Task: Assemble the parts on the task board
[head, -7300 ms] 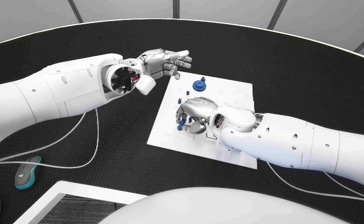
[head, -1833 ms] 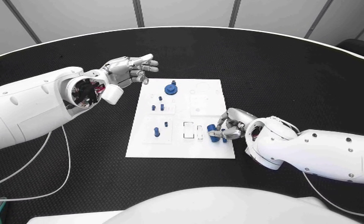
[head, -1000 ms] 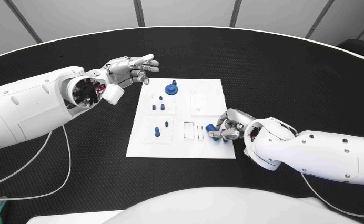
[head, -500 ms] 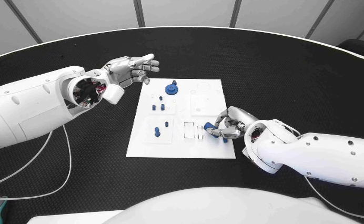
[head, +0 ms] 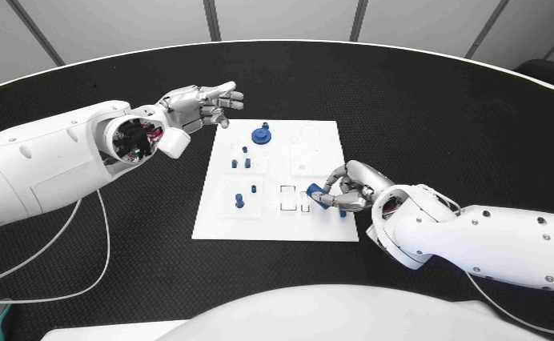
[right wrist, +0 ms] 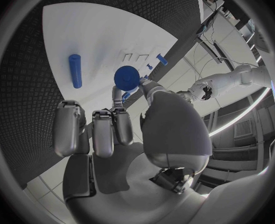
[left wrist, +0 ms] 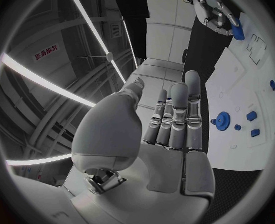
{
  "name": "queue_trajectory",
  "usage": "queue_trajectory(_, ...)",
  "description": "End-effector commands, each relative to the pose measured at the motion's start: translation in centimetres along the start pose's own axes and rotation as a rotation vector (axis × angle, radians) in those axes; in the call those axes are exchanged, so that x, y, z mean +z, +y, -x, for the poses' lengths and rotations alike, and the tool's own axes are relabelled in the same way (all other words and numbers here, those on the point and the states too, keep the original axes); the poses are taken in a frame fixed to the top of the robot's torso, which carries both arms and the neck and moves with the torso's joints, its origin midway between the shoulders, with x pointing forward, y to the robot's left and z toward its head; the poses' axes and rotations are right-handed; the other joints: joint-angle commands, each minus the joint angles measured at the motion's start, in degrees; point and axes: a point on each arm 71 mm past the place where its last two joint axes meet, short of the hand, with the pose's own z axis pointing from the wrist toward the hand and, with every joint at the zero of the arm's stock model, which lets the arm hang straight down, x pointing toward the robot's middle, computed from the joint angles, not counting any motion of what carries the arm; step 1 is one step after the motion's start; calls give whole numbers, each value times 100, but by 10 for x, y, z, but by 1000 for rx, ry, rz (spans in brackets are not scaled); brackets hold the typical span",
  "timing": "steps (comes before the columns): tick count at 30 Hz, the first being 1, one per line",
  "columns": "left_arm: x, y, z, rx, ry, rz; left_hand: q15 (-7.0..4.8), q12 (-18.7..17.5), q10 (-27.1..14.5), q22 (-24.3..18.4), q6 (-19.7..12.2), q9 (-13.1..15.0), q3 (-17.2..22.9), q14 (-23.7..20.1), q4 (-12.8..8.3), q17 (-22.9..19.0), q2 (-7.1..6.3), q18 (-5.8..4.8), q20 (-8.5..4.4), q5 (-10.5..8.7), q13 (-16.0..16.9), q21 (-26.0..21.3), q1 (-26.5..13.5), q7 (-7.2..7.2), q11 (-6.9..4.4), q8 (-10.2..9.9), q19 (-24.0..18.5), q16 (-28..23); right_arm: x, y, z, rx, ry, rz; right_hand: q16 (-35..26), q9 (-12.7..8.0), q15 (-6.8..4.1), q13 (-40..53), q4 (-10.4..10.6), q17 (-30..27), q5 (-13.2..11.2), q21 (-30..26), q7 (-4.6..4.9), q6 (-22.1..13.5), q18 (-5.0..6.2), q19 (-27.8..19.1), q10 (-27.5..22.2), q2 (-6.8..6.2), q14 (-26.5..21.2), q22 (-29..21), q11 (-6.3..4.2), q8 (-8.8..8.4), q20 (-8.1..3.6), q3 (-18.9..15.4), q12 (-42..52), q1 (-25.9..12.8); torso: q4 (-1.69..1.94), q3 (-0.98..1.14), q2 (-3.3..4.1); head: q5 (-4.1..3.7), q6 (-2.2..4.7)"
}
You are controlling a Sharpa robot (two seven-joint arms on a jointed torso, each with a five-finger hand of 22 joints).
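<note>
Silver hand on your left: is it carrying anything?

No. Your left hand hangs over the black table just off the far left corner of the white board, fingers straight and spread, nothing in them.

What do I pass as I move right across the board?

A blue wheel with a knob stands near the far edge. Small blue pegs stand in the left half. Then come two narrow slots side by side, near the middle of the near half.

And my right hand?

Your right hand is low over the board's near right part. It pinches a short blue cylinder between thumb and fingertip, with the other fingers curled beside it. The cylinder sits at the tips, on the side facing the slots, which lie just to its left in the head view.

Anything else close by?

A blue rod lies flat on the board beyond your right fingertips, clear of the cylinder.

Which arm should take the next move?

The right, I'd say. It has the cylinder and is far nearer the slots, while the left is well apart. I can't tell which seat the cylinder belongs in.
</note>
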Motion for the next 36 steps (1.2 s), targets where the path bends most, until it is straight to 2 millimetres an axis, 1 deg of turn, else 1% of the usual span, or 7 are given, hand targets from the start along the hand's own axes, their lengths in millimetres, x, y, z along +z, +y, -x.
queue_trajectory(1,1,0,-1,0,2,0,1,25,-48,-6,-50,-2,-30,-54,-13,-6,45,40,33,-25,9,-38,4,1,-3,32,2,36,3,4,-3,1,3,9,35,-8,-33,863,2,1262,38,25,-101,137,-65,388,186,-17,550,869,-47,31,-27,30,32,47,0,-6,-2,9,0)
queue_trajectory(5,2,0,-2,0,5,1,1,25,-48,-6,-50,-2,-30,-54,-13,-6,45,40,33,-25,9,-38,4,1,-3,32,2,36,10,9,-8,-2,7,18,35,-6,-35,865,-4,1261,43,31,-104,137,-66,389,188,-23,550,873,-49,30,-29,38,34,54,12,-17,3,-2,0)
queue_trajectory(10,2,0,-2,1,6,1,1,25,-48,-6,-50,-2,-30,-54,-13,-6,45,40,33,-25,9,-38,4,1,-3,32,2,36,18,16,-14,-2,6,35,31,0,-40,851,-21,1253,50,18,-107,129,-64,386,178,-31,548,868,-53,26,-35,66,16,75,31,-15,15,22,0)
queue_trajectory(15,2,0,-2,1,4,2,1,25,-48,-6,-50,-2,-30,-54,-13,-6,45,40,33,-25,9,-38,4,1,-3,32,2,36,24,22,-18,-1,4,51,33,1,-41,847,-26,1257,51,9,-107,127,-62,384,175,-32,549,863,-54,25,-36,74,11,82,51,-35,27,28,0)
queue_trajectory(21,3,0,-3,1,7,3,1,25,-48,-6,-50,-2,-30,-54,-13,-6,45,40,33,-25,9,-38,4,1,-3,32,2,36,34,26,-24,-17,21,50,32,5,-42,838,-28,1255,33,-6,-102,116,-59,381,168,-45,548,855,-51,19,-39,84,-1,79,43,-34,25,47,0)
queue_trajectory(29,4,-1,-4,2,7,4,1,25,-48,-6,-50,-2,-30,-54,-13,-6,45,40,33,-25,9,-38,4,1,-3,32,2,36,42,26,-30,-46,54,35,29,14,-38,814,-15,1249,-29,-22,-92,103,-56,376,149,-60,547,849,-43,12,-40,101,-32,51,44,-17,24,65,0)
queue_trajectory(36,4,0,-4,2,9,8,2,33,-55,-8,-53,-2,-57,-60,7,-8,55,40,34,-25,10,-42,21,1,-3,36,1,39,44,27,-32,-57,68,31,26,21,-33,809,0,1243,-58,-23,-85,97,-57,374,143,-69,545,850,-37,9,-39,108,-41,23,33,-15,22,83,0)
